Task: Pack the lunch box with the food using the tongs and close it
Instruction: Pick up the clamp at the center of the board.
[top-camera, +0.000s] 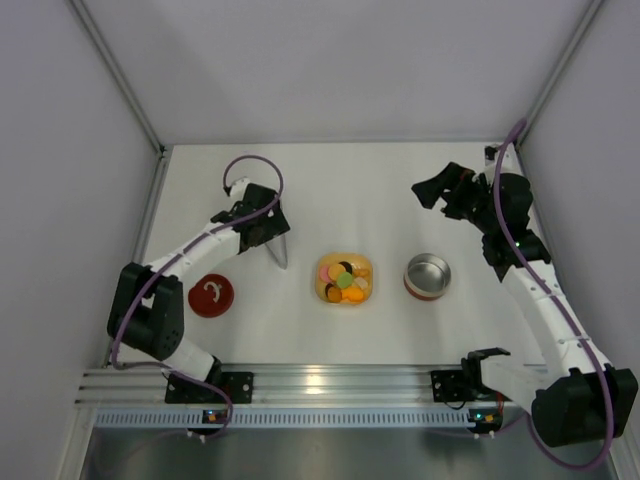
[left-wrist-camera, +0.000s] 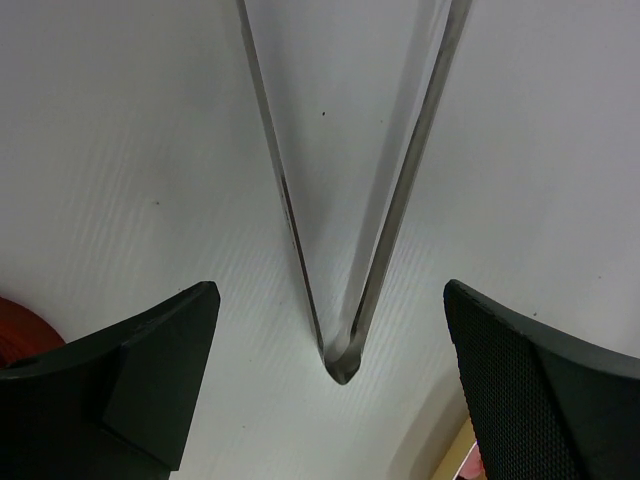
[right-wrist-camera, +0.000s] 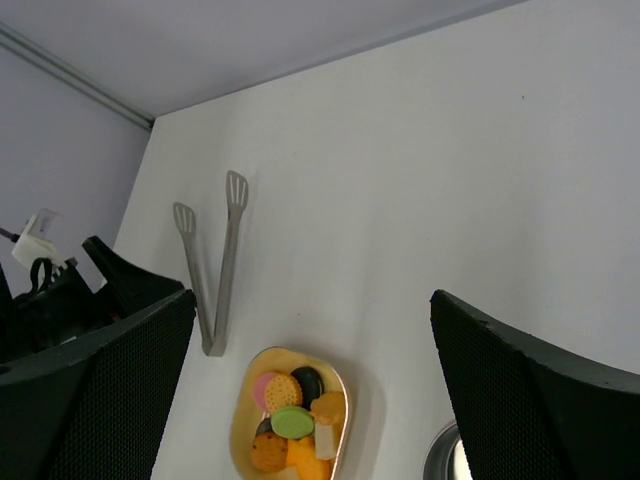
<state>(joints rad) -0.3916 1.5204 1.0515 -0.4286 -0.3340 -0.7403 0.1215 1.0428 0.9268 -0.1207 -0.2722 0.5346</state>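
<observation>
The silver tongs (top-camera: 280, 250) lie flat on the white table, left of the yellow dish. In the left wrist view their joined end (left-wrist-camera: 340, 368) points toward the camera, and it lies between my left gripper's (left-wrist-camera: 328, 295) wide-open fingers without touching them. My left gripper (top-camera: 270, 235) hovers low over the tongs. The food (top-camera: 345, 278) sits piled in the yellow dish (top-camera: 320, 268). Right of the dish stands the lunch box (top-camera: 428, 274), an empty steel bowl with a red band. Its red lid (top-camera: 211, 296) lies at the left. My right gripper (top-camera: 432, 190) hangs open above the table at the back right, holding nothing.
From the right wrist I see the tongs (right-wrist-camera: 215, 270), the food (right-wrist-camera: 292, 420) in the dish (right-wrist-camera: 240, 400) and the lunch box's rim (right-wrist-camera: 445, 458) at the bottom edge. White walls enclose the table on three sides. An aluminium rail runs along the near edge.
</observation>
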